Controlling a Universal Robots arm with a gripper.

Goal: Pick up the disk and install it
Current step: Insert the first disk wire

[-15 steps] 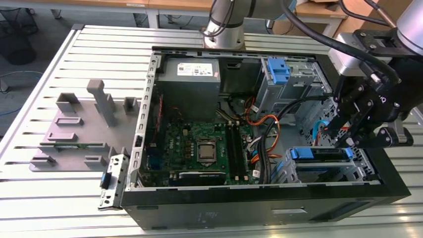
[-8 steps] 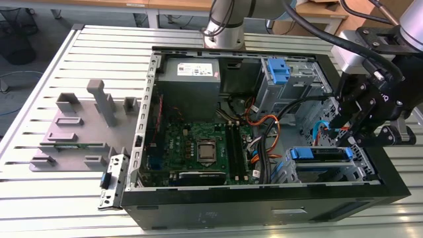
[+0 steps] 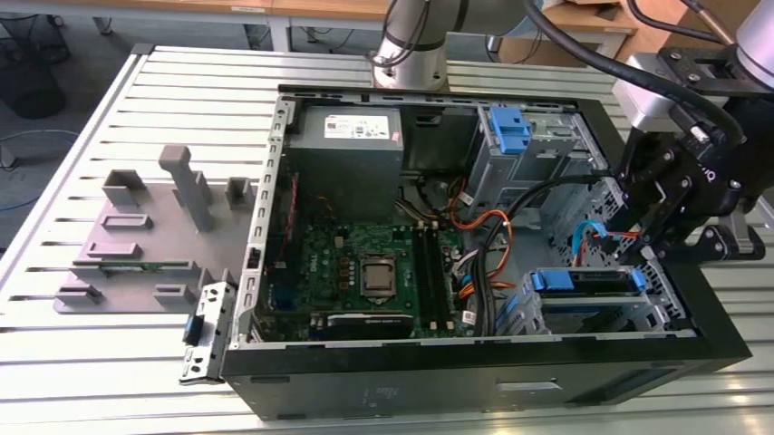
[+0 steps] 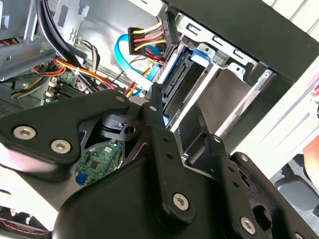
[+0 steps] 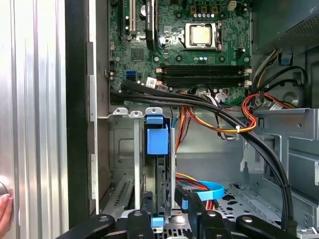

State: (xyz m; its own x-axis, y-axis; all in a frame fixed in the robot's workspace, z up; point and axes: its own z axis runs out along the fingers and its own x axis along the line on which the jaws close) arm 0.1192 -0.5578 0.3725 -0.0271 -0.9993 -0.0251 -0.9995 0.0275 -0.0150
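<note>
The disk (image 3: 586, 281) sits on edge inside the lower drive cage of the open computer case (image 3: 484, 381), at the exterior view's right, its blue rail tab facing up. In the first wrist view the disk (image 5: 158, 174) shows as a narrow dark slab with a blue tab, standing between the cage walls. My gripper (image 3: 647, 261) hangs just above that cage. Its black fingers (image 5: 144, 201) straddle the disk's near end with a gap on either side, so my gripper (image 5: 163, 209) is open. In the second wrist view the gripper (image 4: 174, 107) points into the same bay, toward the disk (image 4: 179, 82).
Black, orange and blue cables (image 5: 234, 124) cross close above the cage. The motherboard (image 3: 362, 272) covers the left part of the case floor, with the grey power-supply box (image 3: 344, 127) behind it and a second blue-tabbed bay (image 3: 508, 127). A grey fixture (image 3: 145, 236) lies left of the case. A hand (image 5: 4, 211) rests outside the case.
</note>
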